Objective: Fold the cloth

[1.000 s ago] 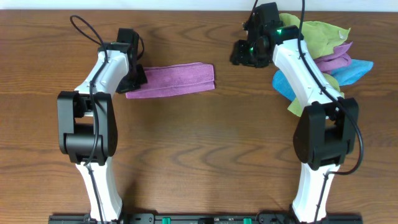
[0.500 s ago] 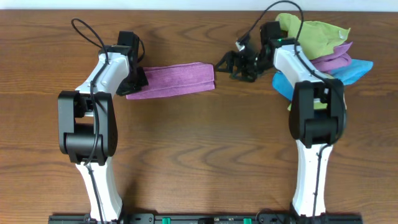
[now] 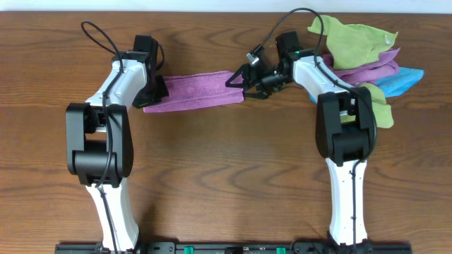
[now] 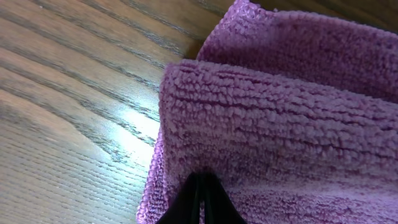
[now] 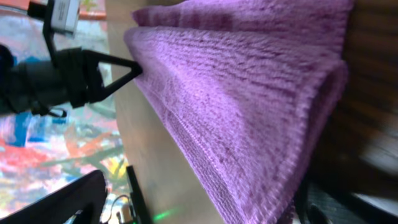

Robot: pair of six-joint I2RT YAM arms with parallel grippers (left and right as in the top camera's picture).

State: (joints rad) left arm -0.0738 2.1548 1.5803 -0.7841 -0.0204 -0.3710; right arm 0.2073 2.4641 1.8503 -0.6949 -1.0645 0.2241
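A purple cloth point(image 3: 198, 90), folded into a long strip, lies on the wooden table point(image 3: 226, 162). My left gripper point(image 3: 152, 90) is shut on its left end; in the left wrist view the closed fingertips point(image 4: 200, 200) pinch the top layer of the cloth point(image 4: 280, 112). My right gripper point(image 3: 240, 79) is open at the strip's right end. In the right wrist view its two dark fingers point(image 5: 59, 202) stand wide apart with the cloth's folded end point(image 5: 249, 93) between them. The left gripper point(image 5: 81, 71) shows at the far end.
A pile of other cloths lies at the back right: green point(image 3: 353, 34), purple point(image 3: 374, 67) and blue point(image 3: 408, 77), with another green piece point(image 3: 380, 109) beside the right arm. Bare wood surrounds the strip.
My right gripper has swung left from beside the cloth pile to the right end of the purple strip, and now straddles it. The left gripper and the cloth have not moved.
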